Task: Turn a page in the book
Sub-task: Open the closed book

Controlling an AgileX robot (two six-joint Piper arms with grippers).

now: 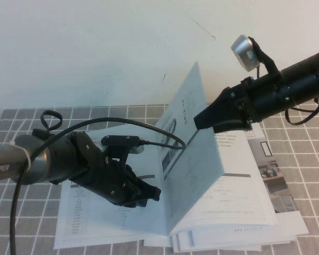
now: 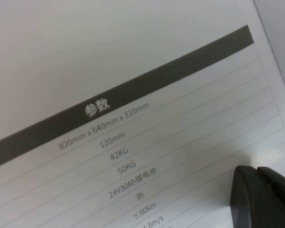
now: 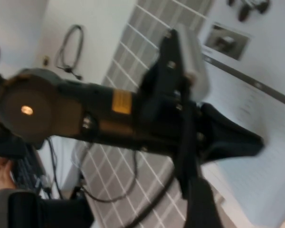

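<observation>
The book (image 1: pixel 244 212) lies open on the tiled mat. One page (image 1: pixel 194 175) stands nearly upright over the spine, showing a small vehicle photo and text. My right gripper (image 1: pixel 198 121) reaches in from the upper right and is open at that page's outer edge at mid-height. My left gripper (image 1: pixel 149 195) is shut and rests tips down on the book's left-hand page (image 1: pixel 85 223). In the left wrist view its shut fingers (image 2: pixel 261 194) sit on a spec table with a dark bar (image 2: pixel 133 90). The right wrist view shows my left arm (image 3: pixel 109 109) over the left-hand page (image 3: pixel 261 109).
Brochures with colour room photos (image 1: pixel 274 175) lie under the book at the right. The grey tiled mat (image 1: pixel 308 159) covers the table. A white wall stands behind. The left arm's black cable (image 1: pixel 149 127) loops close to the raised page.
</observation>
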